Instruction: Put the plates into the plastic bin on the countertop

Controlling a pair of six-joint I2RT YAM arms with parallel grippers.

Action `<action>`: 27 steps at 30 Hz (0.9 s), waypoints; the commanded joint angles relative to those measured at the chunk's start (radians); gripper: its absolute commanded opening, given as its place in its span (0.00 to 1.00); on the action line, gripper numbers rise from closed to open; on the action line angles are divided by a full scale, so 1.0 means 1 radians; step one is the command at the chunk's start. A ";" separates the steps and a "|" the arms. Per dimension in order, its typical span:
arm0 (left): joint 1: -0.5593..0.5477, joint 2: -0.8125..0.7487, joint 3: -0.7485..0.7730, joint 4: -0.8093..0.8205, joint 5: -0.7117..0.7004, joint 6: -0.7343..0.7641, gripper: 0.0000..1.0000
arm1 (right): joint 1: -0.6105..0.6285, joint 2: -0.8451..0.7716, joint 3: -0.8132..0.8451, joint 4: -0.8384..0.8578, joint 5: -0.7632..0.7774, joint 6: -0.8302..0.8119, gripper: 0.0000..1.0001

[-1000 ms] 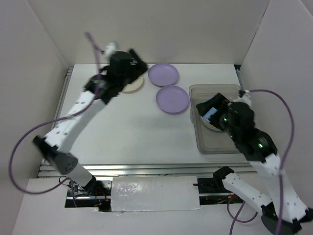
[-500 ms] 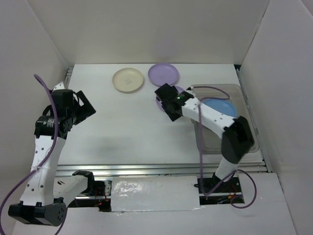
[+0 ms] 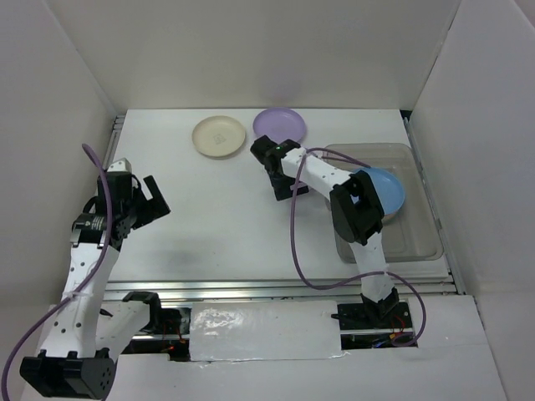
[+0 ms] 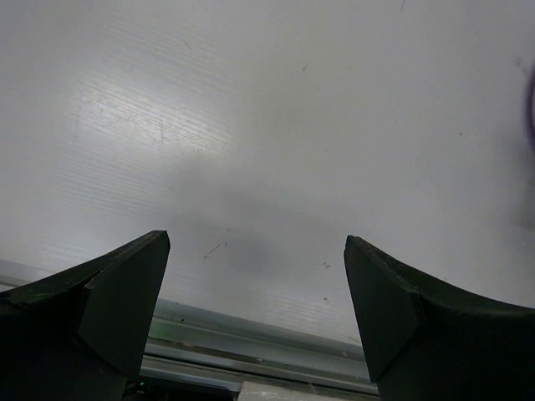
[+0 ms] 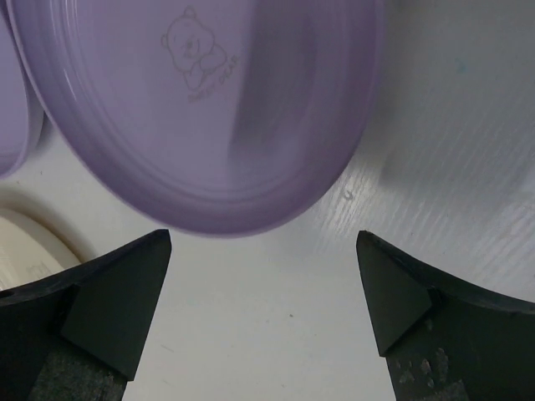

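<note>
Right claw (image 5: 261, 251), arm stretched forward, gapes wide over a lilac plate (image 5: 209, 109).

We see a white surface (image 3: 217, 221) with a metal rail (image 3: 251, 289) along its near edge. At its far side a cream plate (image 3: 219, 136) lies just beside a lilac plate (image 3: 280, 124). The right wrist view shows a second lilac plate (image 5: 209, 109) lying flat close by. A clear plastic bin (image 3: 414, 251) sits at the right.
</note>
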 commanded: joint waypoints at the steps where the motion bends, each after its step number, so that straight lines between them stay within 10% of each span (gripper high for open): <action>1: 0.015 -0.037 -0.003 0.078 0.020 0.007 0.99 | -0.034 0.012 -0.002 -0.041 -0.021 0.094 1.00; 9: 0.070 -0.021 -0.002 0.079 0.040 0.013 0.99 | -0.066 0.043 -0.078 0.025 -0.107 0.058 0.90; 15: 0.085 -0.017 -0.002 0.081 0.046 0.012 0.99 | -0.055 0.032 -0.123 0.073 -0.135 0.032 0.48; 19: 0.090 -0.024 -0.005 0.084 0.043 0.010 0.99 | -0.028 -0.004 -0.199 0.140 -0.139 0.023 0.01; 27: 0.111 -0.035 -0.005 0.079 0.018 0.001 0.99 | 0.086 -0.194 -0.242 0.198 -0.015 -0.063 0.00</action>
